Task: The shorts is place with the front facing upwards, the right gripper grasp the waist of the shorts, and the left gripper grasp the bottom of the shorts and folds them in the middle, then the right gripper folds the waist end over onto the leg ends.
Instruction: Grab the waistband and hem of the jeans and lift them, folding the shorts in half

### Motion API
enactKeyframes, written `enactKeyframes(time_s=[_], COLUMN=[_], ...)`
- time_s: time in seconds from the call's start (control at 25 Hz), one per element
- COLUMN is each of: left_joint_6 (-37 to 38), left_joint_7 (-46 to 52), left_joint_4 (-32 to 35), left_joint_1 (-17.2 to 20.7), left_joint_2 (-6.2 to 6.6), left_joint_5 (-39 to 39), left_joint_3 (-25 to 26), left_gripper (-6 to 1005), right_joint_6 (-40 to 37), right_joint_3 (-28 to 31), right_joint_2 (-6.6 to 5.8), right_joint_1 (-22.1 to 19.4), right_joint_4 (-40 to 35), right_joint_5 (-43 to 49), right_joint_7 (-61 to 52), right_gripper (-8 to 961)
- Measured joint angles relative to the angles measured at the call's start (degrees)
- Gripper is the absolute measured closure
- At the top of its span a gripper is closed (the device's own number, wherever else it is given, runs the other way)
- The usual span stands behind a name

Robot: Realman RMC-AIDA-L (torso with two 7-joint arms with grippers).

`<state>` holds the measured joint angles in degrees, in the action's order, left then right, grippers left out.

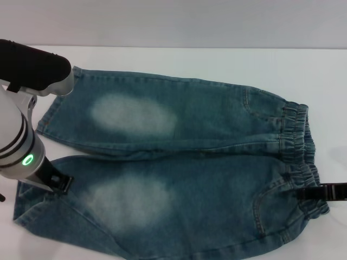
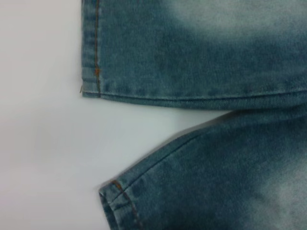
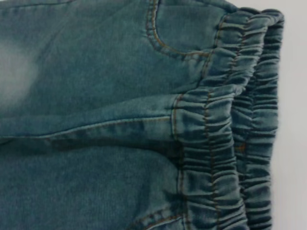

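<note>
The blue-green denim shorts (image 1: pixel 179 162) lie flat, front up, on the white table (image 1: pixel 217 62). Each leg has a pale faded oval. The ruffled elastic waist (image 1: pixel 295 135) is at the right, and the leg ends (image 1: pixel 26 200) point left. My left gripper (image 1: pixel 60 184) rests on the near leg just inside its bottom hem. My right gripper (image 1: pixel 317 192) lies across the near end of the waist, where the band puckers. In the left wrist view both hems (image 2: pixel 91 52) show with a wedge of table between the legs. The right wrist view shows the gathered waist (image 3: pixel 230 143) and a tan-stitched pocket (image 3: pixel 182 33).
My white-silver left arm (image 1: pixel 19 138), with its green ring light, reaches in from the left edge and covers part of the far leg's hem. Bare white table surrounds the shorts, ending at a pale wall at the back.
</note>
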<state>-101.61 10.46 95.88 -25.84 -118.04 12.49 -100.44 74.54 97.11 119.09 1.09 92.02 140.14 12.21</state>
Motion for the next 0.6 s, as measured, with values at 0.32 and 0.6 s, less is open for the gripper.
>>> enactKeyframes(time_s=[0.32, 0.6], left_joint_6=[0.34, 0.87], left_joint_7=[-0.01, -0.01], left_joint_4=[-0.74, -0.79], left_joint_1=[-0.51, -0.53], left_joint_2=[-0.05, -0.09], left_joint_5=[-0.02, 0.14], left_joint_3=[-0.03, -0.45], left_gripper=[973, 973], right_joint_6=[-0.50, -0.23], right_joint_3=[-1.16, -1.31], right_joint_2=[-0.01, -0.11], right_joint_1=[0.07, -0.24], right_joint_4=[-1.23, -1.16], right_joint_5=[-0.76, -3.45], right_joint_7=[0.06, 1.01], right_gripper=[479, 486])
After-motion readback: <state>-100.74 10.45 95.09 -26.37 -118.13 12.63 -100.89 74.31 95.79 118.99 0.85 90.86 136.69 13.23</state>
